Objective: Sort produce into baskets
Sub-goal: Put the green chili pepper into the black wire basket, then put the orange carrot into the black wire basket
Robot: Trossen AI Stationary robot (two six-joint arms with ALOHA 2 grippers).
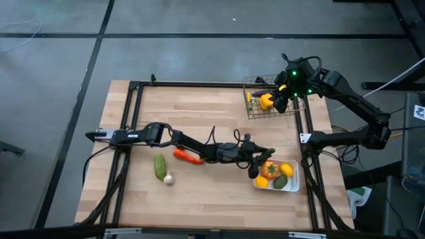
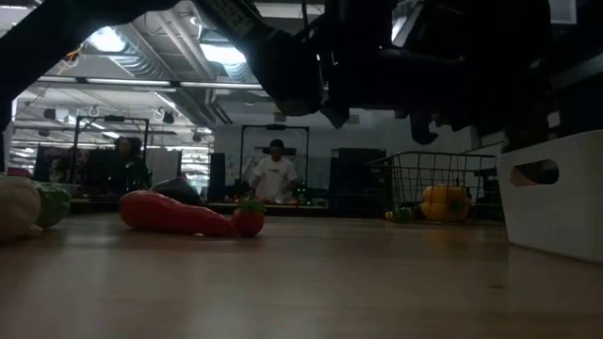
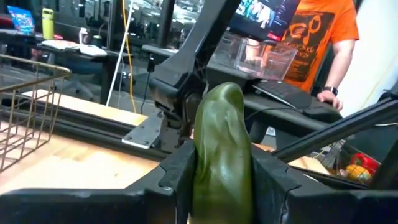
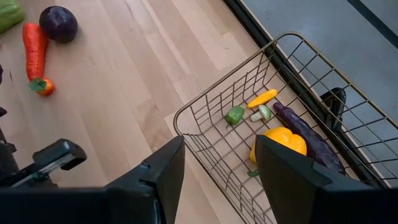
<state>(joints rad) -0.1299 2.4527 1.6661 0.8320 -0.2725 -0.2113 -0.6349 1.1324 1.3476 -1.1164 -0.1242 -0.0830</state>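
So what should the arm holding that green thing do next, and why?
Probably lower a little and let go. The left gripper is shut on a smooth green cucumber-like vegetable and sits at the shallow white rectangular tray, which already holds yellow, orange and green pieces. The right gripper hangs open over the square wire-mesh basket, so it isn't in the way.

A silver wire basket (image 4: 298, 118) holds a yellow pepper (image 4: 283, 142) and a purple eggplant (image 4: 308, 140). At nine o'clock, on the pale wood table (image 1: 199, 119), lies a long red pepper. The tray (image 1: 292, 182) is white.
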